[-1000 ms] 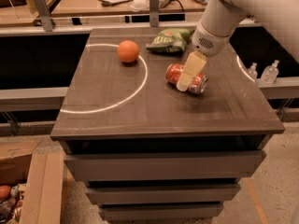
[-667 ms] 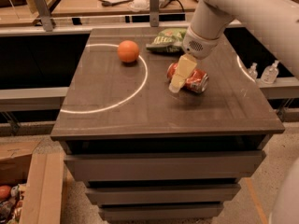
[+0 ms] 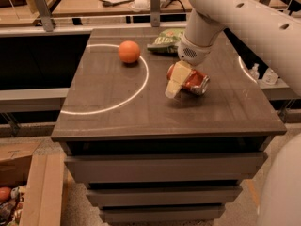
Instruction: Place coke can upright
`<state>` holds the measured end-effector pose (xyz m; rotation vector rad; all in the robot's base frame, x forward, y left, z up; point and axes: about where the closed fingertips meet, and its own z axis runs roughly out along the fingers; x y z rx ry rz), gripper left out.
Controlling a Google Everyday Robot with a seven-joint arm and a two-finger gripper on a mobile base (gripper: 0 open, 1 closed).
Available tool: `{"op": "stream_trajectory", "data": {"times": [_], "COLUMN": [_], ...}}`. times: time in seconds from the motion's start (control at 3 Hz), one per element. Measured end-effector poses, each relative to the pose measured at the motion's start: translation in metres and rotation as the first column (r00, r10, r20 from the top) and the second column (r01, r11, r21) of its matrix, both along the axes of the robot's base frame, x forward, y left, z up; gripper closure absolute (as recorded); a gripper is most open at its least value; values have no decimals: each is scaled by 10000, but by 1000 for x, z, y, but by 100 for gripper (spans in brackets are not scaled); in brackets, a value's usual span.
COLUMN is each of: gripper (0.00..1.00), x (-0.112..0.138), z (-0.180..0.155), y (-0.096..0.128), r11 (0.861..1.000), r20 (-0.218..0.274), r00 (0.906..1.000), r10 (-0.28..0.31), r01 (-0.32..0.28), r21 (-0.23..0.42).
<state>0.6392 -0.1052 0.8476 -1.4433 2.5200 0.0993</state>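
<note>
The coke can (image 3: 195,81) is red with a silver end and lies on its side on the dark table top (image 3: 122,112), right of the middle. My gripper (image 3: 173,84) is cream-coloured and hangs from the white arm (image 3: 221,13). It is low over the table at the can's left end and covers that end. I cannot tell whether it touches the can.
An orange (image 3: 129,51) sits at the back left, inside a white arc painted on the table. A green chip bag (image 3: 164,40) lies at the back edge, behind the gripper. Small bottles (image 3: 263,73) stand beyond the right edge. Drawers run below the table top.
My gripper has shifted a little to the left and down along the can. The can has stayed on its side in about the same place.
</note>
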Motion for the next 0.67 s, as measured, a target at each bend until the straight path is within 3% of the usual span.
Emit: {"op": "stream_trajectory", "data": {"times": [0.33, 0.67], "gripper": [18, 42], "x": [1, 0], "z": [-7, -10], "y": [4, 5], "r11": [9999, 9994], "r20": [-104, -221], "r00": [9999, 9993], "r10": [116, 296], "r01": [-116, -299], "r21": [-43, -153]}}
